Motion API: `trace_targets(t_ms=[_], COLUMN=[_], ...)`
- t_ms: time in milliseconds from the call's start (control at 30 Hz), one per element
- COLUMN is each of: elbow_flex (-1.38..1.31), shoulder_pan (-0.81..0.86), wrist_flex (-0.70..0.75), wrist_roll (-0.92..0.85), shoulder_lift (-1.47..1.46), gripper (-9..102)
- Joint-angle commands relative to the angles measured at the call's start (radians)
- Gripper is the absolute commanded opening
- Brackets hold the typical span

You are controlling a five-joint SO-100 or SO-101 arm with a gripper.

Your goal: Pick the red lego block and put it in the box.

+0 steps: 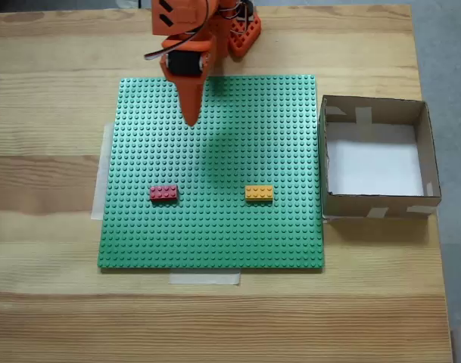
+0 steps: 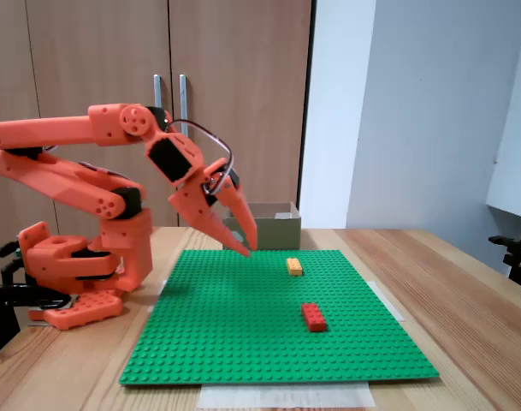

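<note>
Fixed views of a single orange arm above a green studded baseplate [image 1: 215, 166] on a wooden worktop [image 1: 56, 302]. The gripper [image 1: 191, 113] hangs above the baseplate's far edge, near the arm's base, its tapered fingers pointing down and forward; in the side-on fixed view the gripper [image 2: 247, 244] shows its two fingers drawn close, with a narrow gap at most, and nothing held between them.

The red lego block [image 1: 163, 193] lies flat on the baseplate, well apart from the gripper. In the top-down fixed view it sits below the gripper and a little to the left, that is, farther out from the arm's base. Its long axis runs left to right in that view, across the arm's line of reach. The side-on view places the red lego block [image 2: 313, 316] nearer the camera than an orange-yellow brick [image 2: 294, 266], which lies level with it to the right in the top-down view.

The box [image 1: 321, 151] stands just beside the baseplate's right edge, holding nothing. Judged from this layout, the coming move is an outward reach with the fingers opened across the block's short sides.
</note>
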Motion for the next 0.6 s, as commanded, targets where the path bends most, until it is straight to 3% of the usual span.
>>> trace_targets(t_ms=[0,267,567], elbow_flex=[-0.083,-0.233,-0.316], shoulder_pan=[0.023,0.087,0.095], wrist_flex=[0.008,0.038,0.055], wrist_roll=[-0.026,-0.081,-0.092], shoulder_lift=[-0.066,-0.333,-0.434], gripper=[8,20,26])
